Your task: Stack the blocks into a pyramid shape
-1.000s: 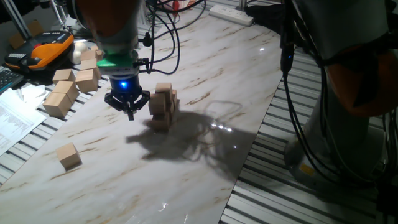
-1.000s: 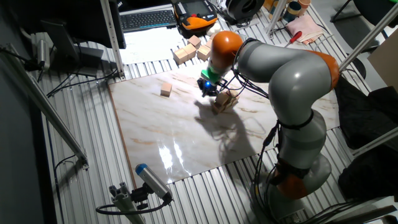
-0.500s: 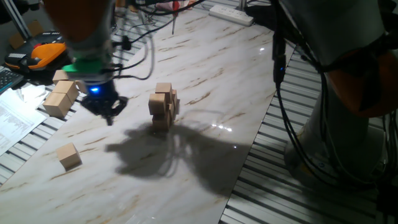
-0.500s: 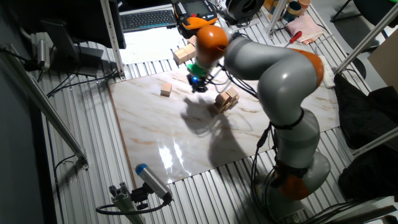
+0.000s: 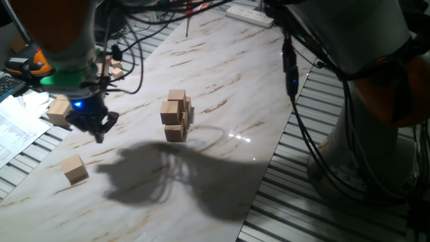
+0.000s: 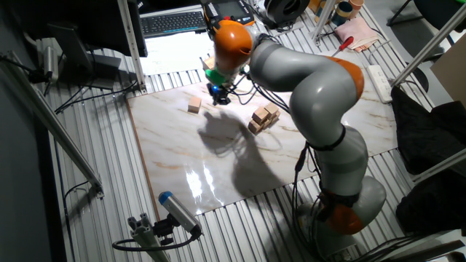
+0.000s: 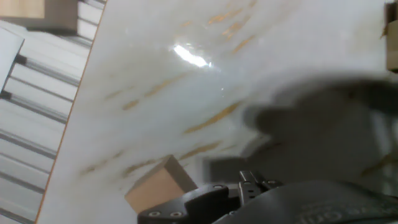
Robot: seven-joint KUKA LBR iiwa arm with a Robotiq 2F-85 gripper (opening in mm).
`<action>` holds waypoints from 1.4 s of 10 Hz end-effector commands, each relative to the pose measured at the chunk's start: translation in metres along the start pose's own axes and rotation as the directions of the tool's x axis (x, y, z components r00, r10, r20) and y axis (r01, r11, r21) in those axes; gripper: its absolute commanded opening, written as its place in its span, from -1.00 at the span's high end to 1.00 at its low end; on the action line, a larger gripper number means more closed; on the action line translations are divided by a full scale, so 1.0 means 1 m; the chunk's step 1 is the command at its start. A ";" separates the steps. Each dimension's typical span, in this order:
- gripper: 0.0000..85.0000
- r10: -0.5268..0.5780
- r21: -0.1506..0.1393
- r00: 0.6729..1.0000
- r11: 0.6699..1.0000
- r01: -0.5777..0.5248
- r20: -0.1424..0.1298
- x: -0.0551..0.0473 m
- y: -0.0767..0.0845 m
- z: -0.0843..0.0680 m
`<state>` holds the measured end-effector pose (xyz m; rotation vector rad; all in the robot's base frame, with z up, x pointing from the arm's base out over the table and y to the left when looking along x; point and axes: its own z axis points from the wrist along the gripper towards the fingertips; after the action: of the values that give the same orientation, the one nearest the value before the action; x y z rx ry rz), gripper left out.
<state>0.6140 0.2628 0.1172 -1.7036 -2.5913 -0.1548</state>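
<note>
A white marble-patterned tabletop (image 5: 222, 87) holds a small stack of light wooden blocks (image 5: 177, 115) near its middle, five cubes by the look of it, piled in tiers, though the exact count is hard to make out. One more single block (image 5: 74, 168) sits alone near the table's edge, well apart from the stack. The robot's gripper (image 5: 95, 128) hangs above the table between the stack and the lone block, holding nothing; its fingers look drawn close together, but I cannot tell for certain. Larger pale wooden blocks (image 5: 62, 107) lie off the marble, beside an orange device (image 6: 227, 12).
</note>
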 end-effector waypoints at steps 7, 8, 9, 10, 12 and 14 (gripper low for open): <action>1.00 -0.106 -0.026 0.994 0.994 0.105 -0.034 0.004 0.007 0.004; 1.00 -0.160 0.022 0.987 0.987 0.160 -0.003 0.004 0.007 0.004; 1.00 -0.193 0.017 0.981 0.981 0.193 -0.010 0.004 0.007 0.004; 1.00 -0.233 0.017 0.972 0.972 0.233 -0.014 0.004 0.007 0.004; 1.00 -0.325 0.014 0.945 0.945 0.326 -0.016 0.004 0.007 0.004; 1.00 -0.422 0.043 0.907 0.906 0.422 -0.001 0.004 0.007 0.004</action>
<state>0.6189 0.2690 0.1144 -1.2723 -2.8411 -0.1057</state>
